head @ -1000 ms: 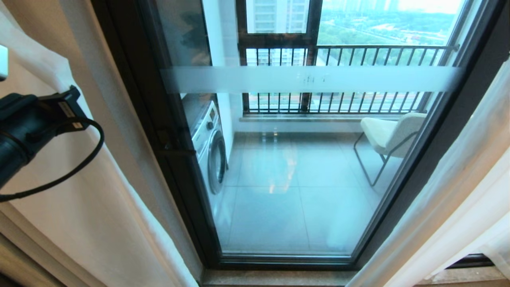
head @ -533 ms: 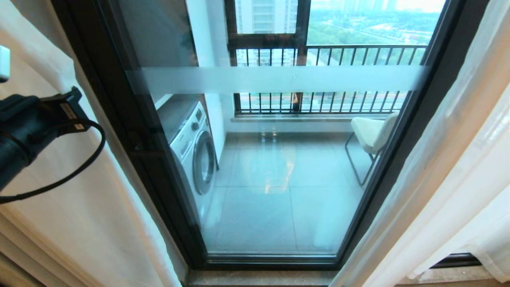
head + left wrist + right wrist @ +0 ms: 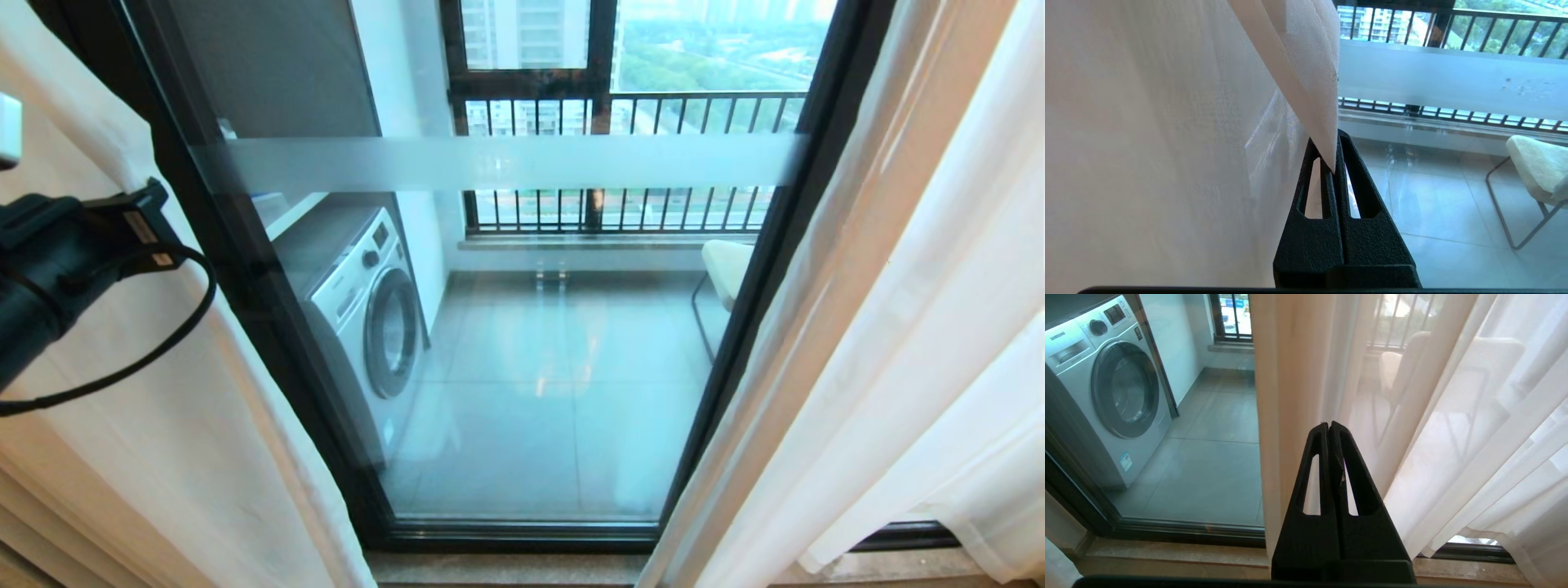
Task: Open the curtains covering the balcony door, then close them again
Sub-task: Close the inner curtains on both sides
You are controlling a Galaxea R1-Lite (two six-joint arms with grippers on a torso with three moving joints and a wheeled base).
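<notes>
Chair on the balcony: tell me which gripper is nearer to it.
Right. The right gripper points at the chair through the right curtain; the left gripper, clamped on the left curtain, sits across the door from it.

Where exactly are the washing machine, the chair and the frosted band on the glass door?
washing machine (image 3: 390,333): head view, on its round door.
chair (image 3: 1537,175): left wrist view, on the pale seat cushion.
frosted band (image 3: 506,162): head view, on the middle of the strip.

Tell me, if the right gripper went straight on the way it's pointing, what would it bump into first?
Probably the curtain. The right gripper is shut, its tips right at a sheer fold; whether they already touch it is hard to tell.
</notes>
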